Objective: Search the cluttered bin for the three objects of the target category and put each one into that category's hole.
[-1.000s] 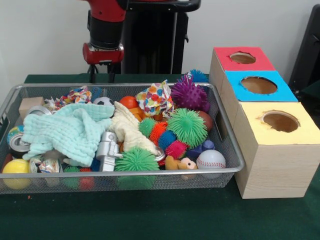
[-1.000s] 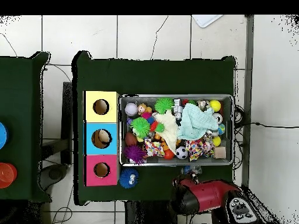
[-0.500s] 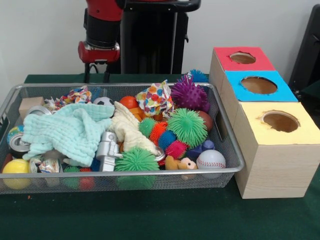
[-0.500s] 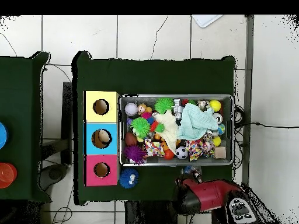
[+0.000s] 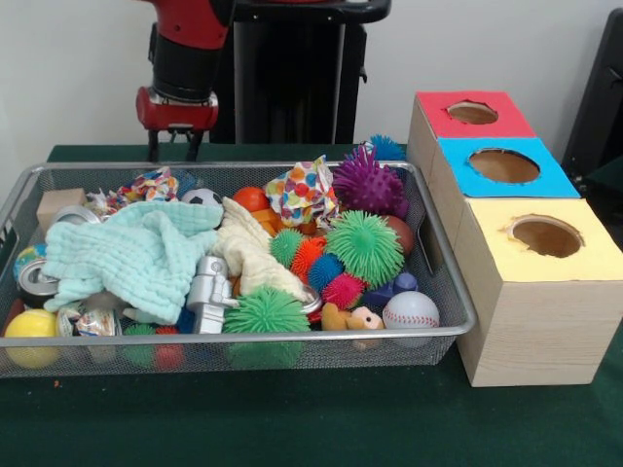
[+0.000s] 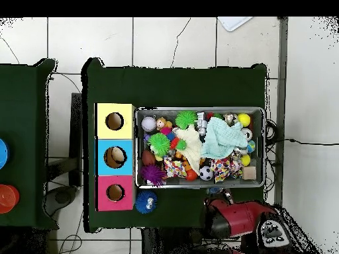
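Fingers (image 5: 172,146) hover behind the bin's (image 5: 458,292) far rim, empty.

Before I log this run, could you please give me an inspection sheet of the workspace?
Surface: green table cloth under a wire bin.
Job's things: red box, blue box and yellow box in a row, one hole each.
Clutter: mint cloth, baseball, purple spiky ball, silver robot toy; blue spiky ball outside the bin.
Gripper: gripper behind the bin's far rim, holding nothing.
Cables: several on the floor.
Surroundings: white tiles, second green table.
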### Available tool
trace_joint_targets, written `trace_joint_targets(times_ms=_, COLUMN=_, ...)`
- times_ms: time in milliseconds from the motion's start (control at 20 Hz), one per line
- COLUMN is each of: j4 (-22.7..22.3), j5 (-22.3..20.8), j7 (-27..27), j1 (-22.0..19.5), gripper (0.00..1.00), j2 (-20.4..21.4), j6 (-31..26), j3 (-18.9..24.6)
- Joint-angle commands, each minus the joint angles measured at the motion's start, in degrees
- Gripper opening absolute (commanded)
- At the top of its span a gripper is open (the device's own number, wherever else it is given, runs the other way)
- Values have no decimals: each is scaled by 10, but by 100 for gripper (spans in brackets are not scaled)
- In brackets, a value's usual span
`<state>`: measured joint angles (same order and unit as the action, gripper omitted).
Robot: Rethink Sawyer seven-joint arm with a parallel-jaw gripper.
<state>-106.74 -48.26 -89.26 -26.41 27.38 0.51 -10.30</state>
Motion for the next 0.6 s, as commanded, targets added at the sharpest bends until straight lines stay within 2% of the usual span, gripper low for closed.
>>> trace_joint_targets(times_ms=50, j4=94, j5=-9, j7=-57, j1=-26, gripper=100, j2=-71, j6=41, j3=47)
trace_joint_targets(times_ms=350, j4=101, j5=-13, j7=-27, j1=-83, gripper=100, j2=-104, j6=-3, j3=107)
trace_joint_targets(times_ms=600, j4=103, j5=-18, j7=-13, j1=-102, gripper=100, j2=-109, j6=-19, j3=127)
